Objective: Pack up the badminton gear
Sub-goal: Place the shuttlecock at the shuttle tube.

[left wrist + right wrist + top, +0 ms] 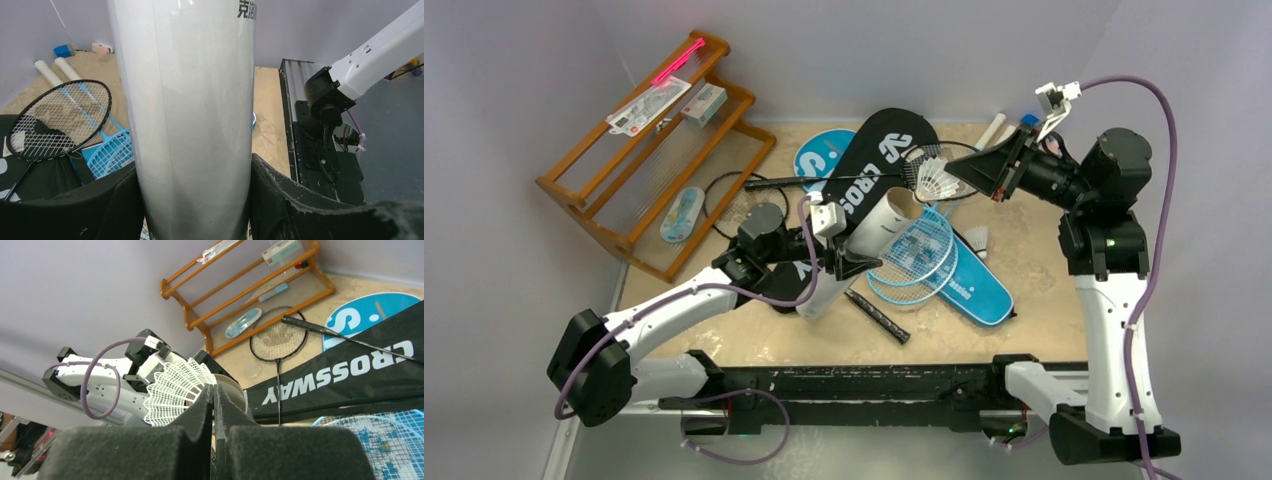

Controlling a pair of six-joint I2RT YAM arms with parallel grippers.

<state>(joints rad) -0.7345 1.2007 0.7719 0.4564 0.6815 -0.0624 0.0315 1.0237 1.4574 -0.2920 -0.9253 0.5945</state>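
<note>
The shuttlecock [175,390] is sitting at the very tip of the right claw [214,402]. The two fingers of this claw are pressed together and are pinching it by the edge of its wide skirt, as far as I can judge, because the contact itself is hidden. The white skirt is opening toward the fingertips, and the narrow end is pointing away, toward the tube.

Just beyond these fingertips and a little lower, the open mouth of the white tube [864,240] is waiting. The left claw [192,210] is holding this tube around its body, with one finger on each side of the tube wall, spread wide to fit it. The long axis of the tube is tilted: the bottom end is lying down near the left arm, and the open end is pointing up toward the right claw.

So I think the coming move depends on one thing, bringing the shuttlecock onto this axis. The right arm is clearly the nearer one, and only a short, slightly downward push along the tube line seems to be needed. If the skirt is meeting the rim sideways, it may catch.

Farther from the claws, under the tube mouth, the CROSSWAY cover [350,375] and the blue racket [914,255] are lying flat on the table [1044,290]. The wooden rack [624,170] is standing well apart, beyond the left arm.
</note>
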